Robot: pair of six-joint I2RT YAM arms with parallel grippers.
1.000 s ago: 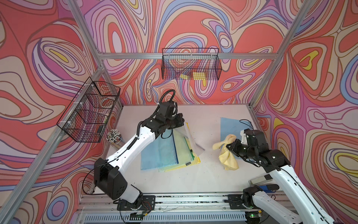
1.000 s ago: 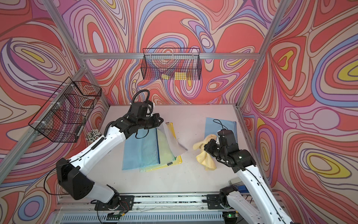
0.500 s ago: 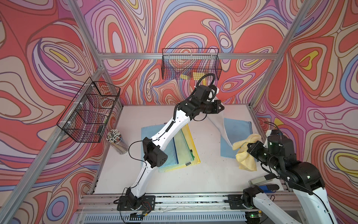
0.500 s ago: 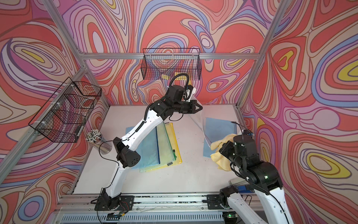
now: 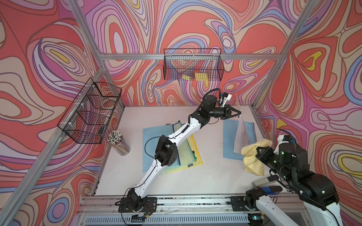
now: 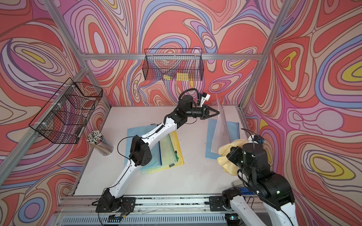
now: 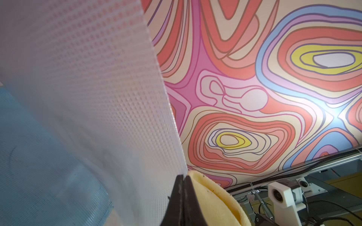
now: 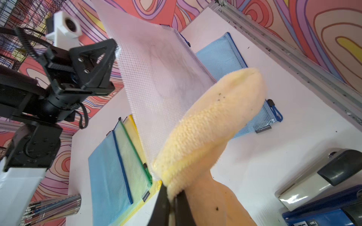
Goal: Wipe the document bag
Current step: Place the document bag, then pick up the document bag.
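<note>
A white translucent mesh document bag (image 5: pixel 242 129) (image 6: pixel 221 129) hangs nearly upright above the table's back right. My left gripper (image 5: pixel 239 114) (image 6: pixel 218 113) (image 7: pixel 183 177) is shut on its upper edge. In the right wrist view the bag (image 8: pixel 162 78) shows grey smudges. My right gripper (image 8: pixel 172 197) is shut on a folded yellow cloth (image 5: pixel 252 160) (image 6: pixel 227 156) (image 8: pixel 211 121). The cloth lies against the bag's lower end and hides those fingers in both top views. The left wrist view shows the bag (image 7: pixel 98 97) with the cloth (image 7: pixel 211 199) just behind it.
A blue document bag (image 5: pixel 229 140) lies flat under the hanging one. A stack of blue, green and yellow bags (image 5: pixel 188 154) lies mid-table under the left arm. A pen cup (image 5: pixel 119 142) stands left. Wire baskets (image 5: pixel 193 66) (image 5: pixel 92 111) hang on the walls. A silver-and-blue object (image 5: pixel 264 182) sits front right.
The left arm has swung from the stack to the back right, lifting the white bag upright. The right arm has drawn back to the right, and its cloth now meets the bag's lower end.
</note>
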